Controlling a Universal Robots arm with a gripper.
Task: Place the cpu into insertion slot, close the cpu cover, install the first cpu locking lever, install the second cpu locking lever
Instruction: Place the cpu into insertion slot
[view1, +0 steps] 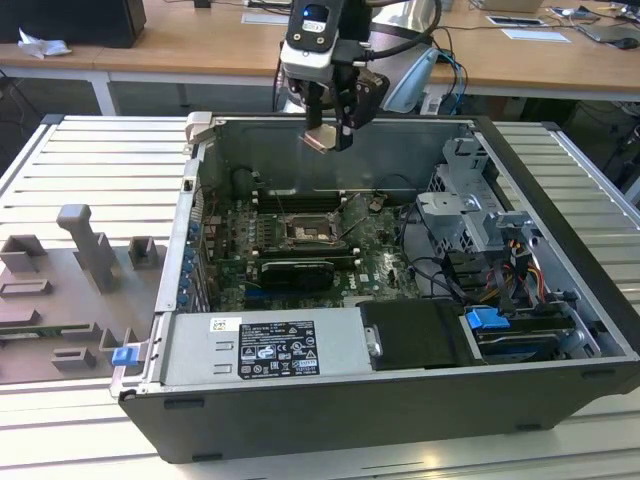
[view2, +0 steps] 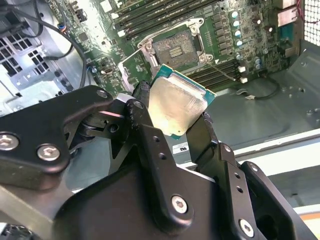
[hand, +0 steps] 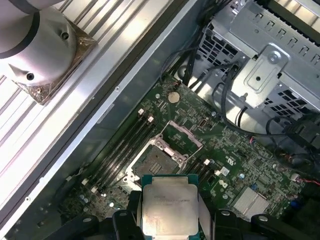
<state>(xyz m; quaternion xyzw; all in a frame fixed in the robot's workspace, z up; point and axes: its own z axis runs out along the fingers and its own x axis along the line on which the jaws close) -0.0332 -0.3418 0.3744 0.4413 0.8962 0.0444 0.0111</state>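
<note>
My gripper (view1: 330, 135) hangs above the open computer case, near its far wall, shut on the cpu (view1: 320, 138). In both wrist views the cpu (view2: 177, 107) (hand: 169, 207) is a flat square chip with a pale metal top and green edge, pinched between the two black fingers (view2: 142, 100). The insertion slot (view1: 305, 232) (view2: 175, 47) (hand: 156, 162) lies well below it on the green board, uncovered, its dark centre showing. The cpu cover (hand: 186, 136), a silver frame, stands raised at one side of the slot. A thin metal lever (view2: 222, 69) sticks out beside the slot.
Long black memory slots (view2: 150, 15) flank the socket. A black expansion card (view1: 295, 272) and a labelled power supply (view1: 265, 348) lie nearer the case front. A metal drive cage (view1: 470, 200) with cables fills the exterior view's right. Grey fixtures (view1: 80, 270) stand outside the case.
</note>
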